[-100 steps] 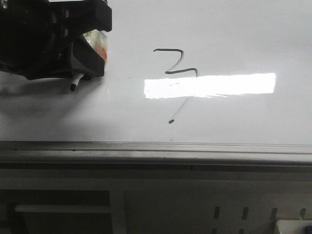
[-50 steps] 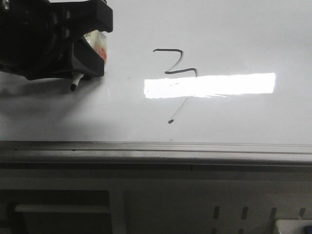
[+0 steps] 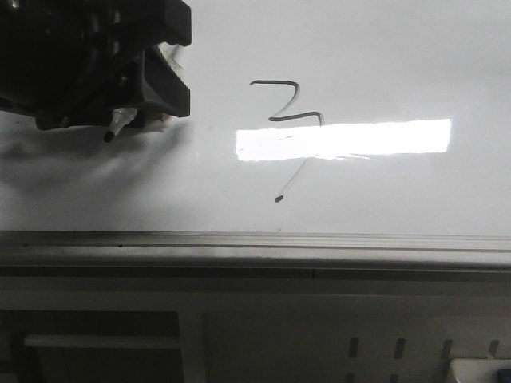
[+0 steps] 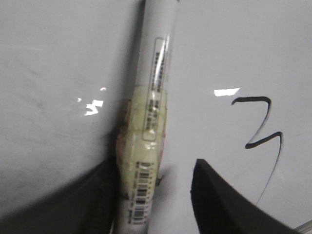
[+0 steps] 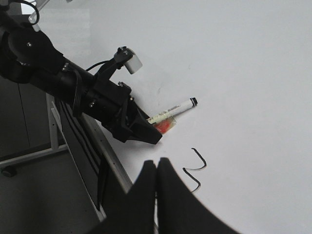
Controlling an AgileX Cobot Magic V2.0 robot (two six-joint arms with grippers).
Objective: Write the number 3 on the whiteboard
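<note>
The left gripper point(image 3: 132, 120) is open around a white marker point(image 4: 151, 117). In the left wrist view the barrel runs between the two dark fingers point(image 4: 219, 200), with yellowish tape and barcode labels around its middle section. In the front view the black tip point(image 3: 107, 138) points down and toward the camera, just off the whiteboard point(image 3: 383, 64); contact cannot be confirmed. The right gripper point(image 5: 157, 168) has its two dark fingers pressed together with nothing between them, above the board near its edge.

The number 3 point(image 3: 283, 104) is drawn on the whiteboard, well to the right of the marker tip. It is an angular dark stroke with a faint thin tail that ends in a dot point(image 3: 279, 199). A bright rectangular reflection point(image 3: 343, 140) crosses the tail and washes out part of it.

The board is glossy white with faint smudges. A grey metal edge strip point(image 3: 255, 243) borders its near side. Below the strip, dim frame parts point(image 3: 104, 341) are hard to make out. In the right wrist view, a dark floor and a metal stand leg point(image 5: 29, 155) appear beside the board.

The left arm body is cut off by the front view's corner.
</note>
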